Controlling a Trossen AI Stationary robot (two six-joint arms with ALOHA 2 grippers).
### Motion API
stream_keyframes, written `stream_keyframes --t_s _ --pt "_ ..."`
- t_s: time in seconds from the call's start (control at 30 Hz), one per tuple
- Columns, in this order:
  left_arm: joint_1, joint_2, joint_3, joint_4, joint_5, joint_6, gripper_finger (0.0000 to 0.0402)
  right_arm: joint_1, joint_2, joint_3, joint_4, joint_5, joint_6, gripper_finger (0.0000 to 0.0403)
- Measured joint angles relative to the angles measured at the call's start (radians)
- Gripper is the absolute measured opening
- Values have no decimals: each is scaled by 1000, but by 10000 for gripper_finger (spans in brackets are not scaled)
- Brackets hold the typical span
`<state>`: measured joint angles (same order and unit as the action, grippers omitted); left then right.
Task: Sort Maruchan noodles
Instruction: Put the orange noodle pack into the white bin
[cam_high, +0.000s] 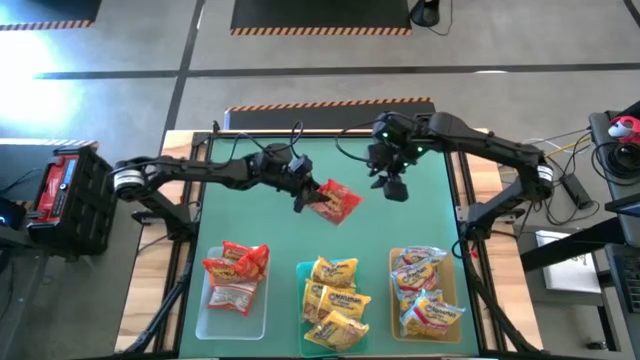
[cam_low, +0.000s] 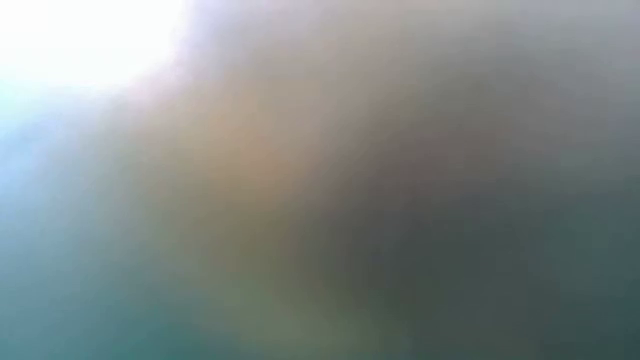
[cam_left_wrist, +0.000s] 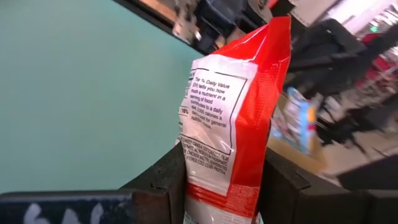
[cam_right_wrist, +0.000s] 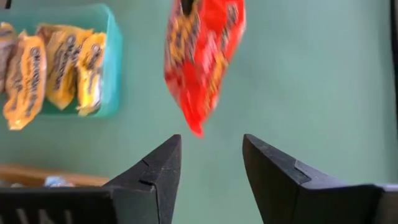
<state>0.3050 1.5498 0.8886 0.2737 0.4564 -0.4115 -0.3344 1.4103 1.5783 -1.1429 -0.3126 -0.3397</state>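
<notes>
A red noodle packet (cam_high: 337, 200) is held over the middle of the green mat by my left gripper (cam_high: 304, 194), which reaches in from the table's left and is shut on it. My right gripper (cam_high: 393, 187) hangs open just right of the packet, clear of it, and its wrist view shows the packet (cam_right_wrist: 203, 62) beyond the two spread fingers. Along the near edge, red packets (cam_high: 238, 268) lie in a clear tray, yellow ones (cam_high: 335, 298) in a teal tray, and mostly white ones with colourful printing (cam_high: 422, 290) in an amber tray. The low view is a blur. My left gripper pinches the red packet's two flat faces near one end (cam_left_wrist: 219, 186) between its two fingers (cam_left_wrist: 166, 180). The fingers come nearly level from the table's left. The packet sticks out past the fingertips toward the right, printed face up and clear of the mat.
The clear tray (cam_high: 205, 318), the teal tray (cam_high: 301, 272) and the amber tray (cam_high: 394, 318) stand side by side at the near edge. A black crate (cam_high: 70, 195) sits off the table's left, with cables and gear at the right. The bare green mat (cam_high: 250, 225) lies between the arms and the trays.
</notes>
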Motion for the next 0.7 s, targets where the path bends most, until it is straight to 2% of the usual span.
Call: stream_keyframes --t_s 0.17,0.37,0.57,0.7 --pt "-3 -46 0 -131 59 -23 125 0 -20 12 -93 0 25 153" --pt "-51 -142 0 -284 51 -78 125 0 -57 10 -193 -1 14 144" --pt "-138 -284 0 -331 -52 -110 125 0 -120 8 -180 -1 3 137" --pt "-225 -390 -11 -438 -177 -166 125 0 -153 6 -161 -2 37 134"
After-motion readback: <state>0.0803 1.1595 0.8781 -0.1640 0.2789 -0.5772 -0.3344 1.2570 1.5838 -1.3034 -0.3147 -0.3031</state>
